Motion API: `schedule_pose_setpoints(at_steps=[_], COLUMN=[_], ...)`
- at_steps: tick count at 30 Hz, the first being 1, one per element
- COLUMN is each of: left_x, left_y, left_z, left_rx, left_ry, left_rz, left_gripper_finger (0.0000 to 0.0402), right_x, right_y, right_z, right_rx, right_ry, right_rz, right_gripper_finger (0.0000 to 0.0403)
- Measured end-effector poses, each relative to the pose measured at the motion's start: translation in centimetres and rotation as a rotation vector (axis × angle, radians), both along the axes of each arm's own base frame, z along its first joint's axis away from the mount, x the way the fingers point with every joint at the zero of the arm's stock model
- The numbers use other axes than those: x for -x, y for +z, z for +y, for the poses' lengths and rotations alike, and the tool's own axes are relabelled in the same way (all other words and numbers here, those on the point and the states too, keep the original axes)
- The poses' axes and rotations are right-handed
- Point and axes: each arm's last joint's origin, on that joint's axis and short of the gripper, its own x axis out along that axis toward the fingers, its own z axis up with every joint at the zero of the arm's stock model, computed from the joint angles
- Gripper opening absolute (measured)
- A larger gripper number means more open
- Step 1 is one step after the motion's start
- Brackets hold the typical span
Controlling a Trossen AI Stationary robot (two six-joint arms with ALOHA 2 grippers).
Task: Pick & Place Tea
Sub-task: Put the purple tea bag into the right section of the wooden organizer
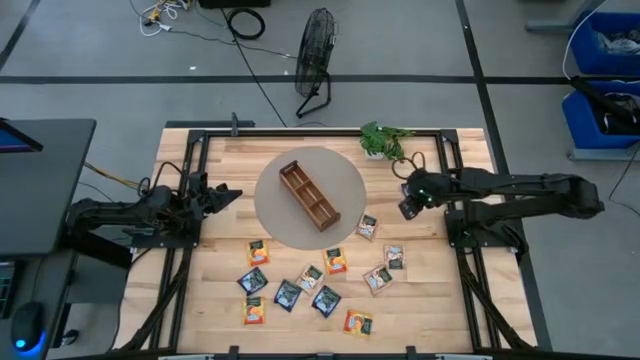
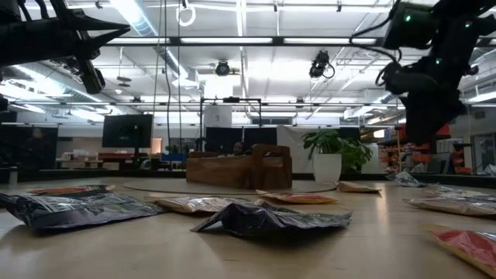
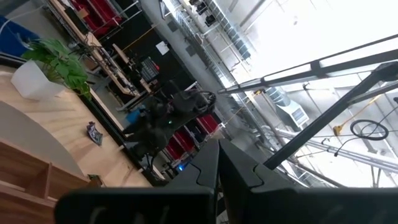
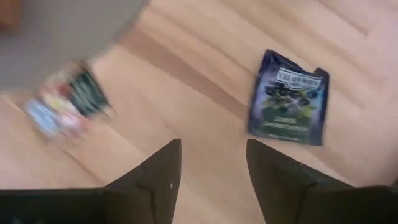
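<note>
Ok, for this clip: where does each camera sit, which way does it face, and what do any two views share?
High view: above the table, facing straight down; shows both arms, left gripper, right gripper, wooden tray, tea sachets.
Low view: at tabletop height, facing level across the sachets into the room; arms overhead.
Left wrist view: on the left arm, tilted toward the ceiling; own shut fingers show.
Right wrist view: on the right arm, facing down at the table; open fingers.
Shared: plant in high, low and left wrist views.
</note>
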Motion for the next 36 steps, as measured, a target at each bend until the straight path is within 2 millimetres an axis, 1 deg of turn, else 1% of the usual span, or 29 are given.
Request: schedule_pose_setpoints(at_steps=[3, 4, 8, 14, 19, 22, 28, 36], left_x=[0.0, 0.0, 0.0, 0.0, 0.0, 0.0, 0.0, 0.0], left_y=[0.0, 0.0, 0.0, 0.0, 0.0, 0.0, 0.0, 0.0], left_z=[0.0, 0.0, 0.0, 0.0, 0.0, 0.0, 0.0, 0.0], left_rx=[0.000, 0.000, 0.001, 0.001, 0.000, 0.001, 0.024, 0.025], left_ry=[0.000, 0.000, 0.000, 0.000, 0.001, 0.000, -0.008, -0.009], left_rz=[0.000, 0.000, -0.001, -0.003, -0.003, -0.003, -0.008, -0.008], left_gripper_finger=[0.0014, 0.0014, 0.0014, 0.0014, 0.0014, 0.0014, 0.0014, 0.0014], right_x=[-0.4, -0.6, -1.1, -1.6, -2.1, -2.5, -2.9, -3.0], right_y=[-0.6, -0.8, -1.4, -2.6, -3.9, -4.7, -6.0, -6.7], right_z=[-0.2, -0.3, -0.6, -0.8, -1.7, -2.3, -3.6, -4.9], right_rx=[0.042, 0.053, 0.087, 0.079, 0.058, 0.017, -0.029, -0.058], right_ry=[0.126, 0.141, 0.125, 0.128, 0.114, 0.126, 0.099, 0.113], right_rz=[0.083, 0.101, 0.141, 0.240, 0.307, 0.336, 0.347, 0.351], right_gripper_finger=[0.0189, 0.0191, 0.0199, 0.0211, 0.0217, 0.0217, 0.0217, 0.0217])
